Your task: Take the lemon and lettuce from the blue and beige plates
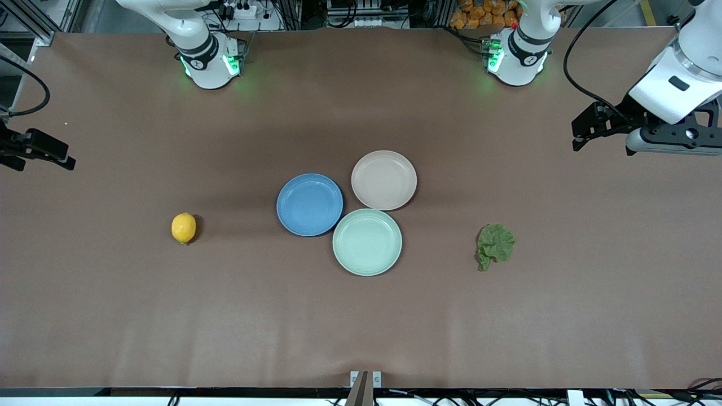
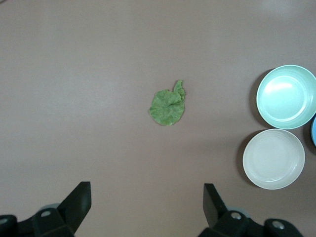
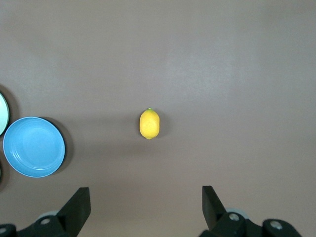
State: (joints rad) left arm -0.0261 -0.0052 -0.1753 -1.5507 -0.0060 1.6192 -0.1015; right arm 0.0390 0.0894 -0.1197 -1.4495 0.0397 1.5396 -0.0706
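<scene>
The lemon (image 1: 183, 228) lies on the bare table toward the right arm's end, apart from the blue plate (image 1: 309, 204). The lettuce (image 1: 495, 245) lies on the table toward the left arm's end, apart from the beige plate (image 1: 384, 180). All three plates are empty. My left gripper (image 1: 576, 135) is open and empty, high over the left arm's end of the table; its wrist view shows the lettuce (image 2: 168, 106) well ahead of the gripper (image 2: 147, 197). My right gripper (image 1: 56, 155) is open and empty over the right arm's end; its wrist view shows the lemon (image 3: 149, 124) ahead of the gripper (image 3: 146, 200).
A pale mint-green plate (image 1: 367, 241), empty, touches the blue and beige plates and sits nearest the front camera. The three plates cluster mid-table. The left wrist view shows the mint (image 2: 286, 96) and beige (image 2: 274, 159) plates; the right wrist view shows the blue plate (image 3: 33, 146).
</scene>
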